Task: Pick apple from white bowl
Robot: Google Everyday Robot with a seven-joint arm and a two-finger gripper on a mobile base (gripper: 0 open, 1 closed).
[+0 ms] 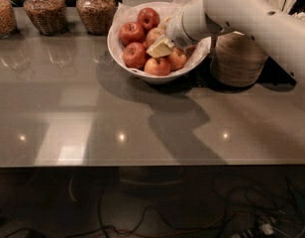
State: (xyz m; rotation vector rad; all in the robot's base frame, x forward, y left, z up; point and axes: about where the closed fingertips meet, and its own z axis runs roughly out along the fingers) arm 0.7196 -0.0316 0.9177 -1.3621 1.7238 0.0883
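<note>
Apple (157, 67) lies at the front of the bowl (142, 75), with the gripper (160, 47) low over the fruit just behind it.
Across the grey counter (93, 123), the white arm (251, 14) reaches from the right into the paper-lined bowl. The apple, paler than the red apples (131, 32) packed against it, sits near the front rim with its stem up. The gripper appears to touch the pile, partly open and closing, but whether it holds anything cannot be told. The apple is likely firm, fairly heavy and smooth-skinned, so it could slip or roll. A hold across its widest part, on opposite flanks, seems safest, though the neighbours leave little room and hard squeezing may bruise it.
</note>
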